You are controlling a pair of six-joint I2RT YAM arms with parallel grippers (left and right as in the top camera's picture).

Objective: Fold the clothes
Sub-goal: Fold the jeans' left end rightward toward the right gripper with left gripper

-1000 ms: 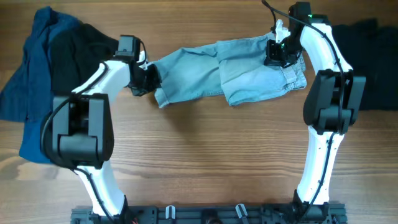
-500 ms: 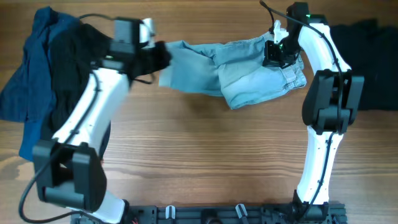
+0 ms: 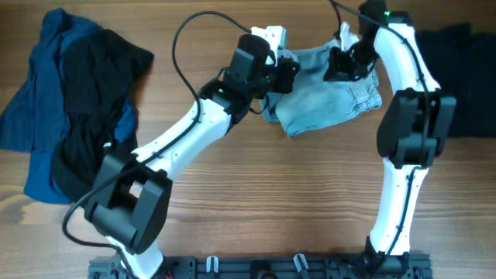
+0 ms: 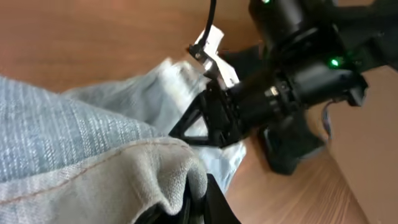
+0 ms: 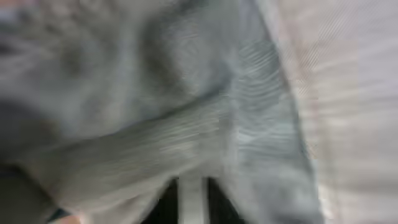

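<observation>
The pale-blue denim shorts [image 3: 325, 97] lie bunched at the back middle of the table, one leg folded over toward the right. My left gripper [image 3: 283, 74] is shut on a hem of the shorts [image 4: 93, 162] and holds it above the rest of the cloth. My right gripper [image 3: 341, 66] is just opening at the shorts' upper edge [image 5: 186, 112]; its view is blurred and filled with denim. A black garment [image 3: 89, 101] lies on a royal-blue one [image 3: 39, 132] at the far left. A dark folded garment [image 3: 465, 77] lies at the far right.
My right arm [image 4: 298, 81] shows close ahead in the left wrist view, over the shorts. The wooden table [image 3: 256, 201] stretches toward the front. The arm bases stand at the front edge.
My left gripper has swept from the left across to the right with the shorts' leg, folding it over the other half. My right gripper has stayed on the upper edge.
</observation>
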